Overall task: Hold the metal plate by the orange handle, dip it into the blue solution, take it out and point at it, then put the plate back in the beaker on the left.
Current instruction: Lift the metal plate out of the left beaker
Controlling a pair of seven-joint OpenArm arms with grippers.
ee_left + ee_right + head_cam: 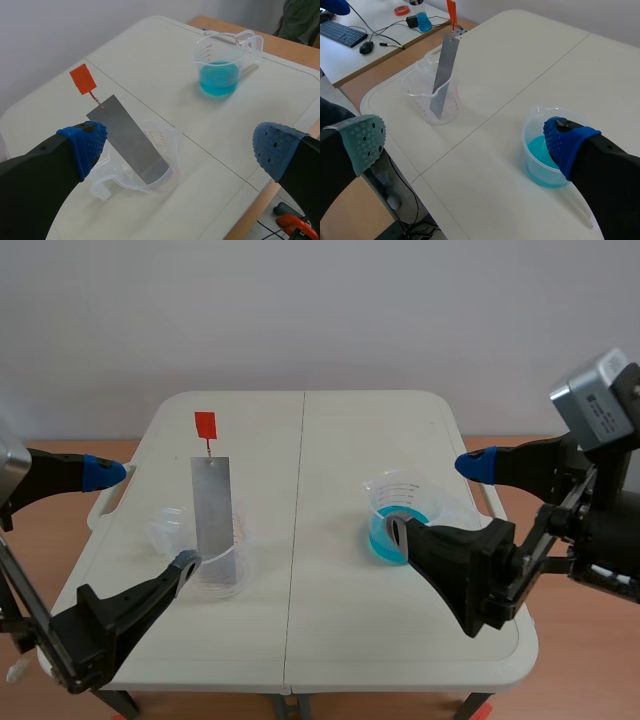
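Metal plate leans in the clear beaker, orange handle on top, ungripped. Left gripper and right gripper: fingers apart, empty. Pinch the small handle squarely and lift straight up so the beaker doesn't tip.

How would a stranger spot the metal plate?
On the white table, find the clear beaker on the left. Leaning in it is the metal plate, a long grey strip with an orange handle on top; the other beaker holds only blue liquid.
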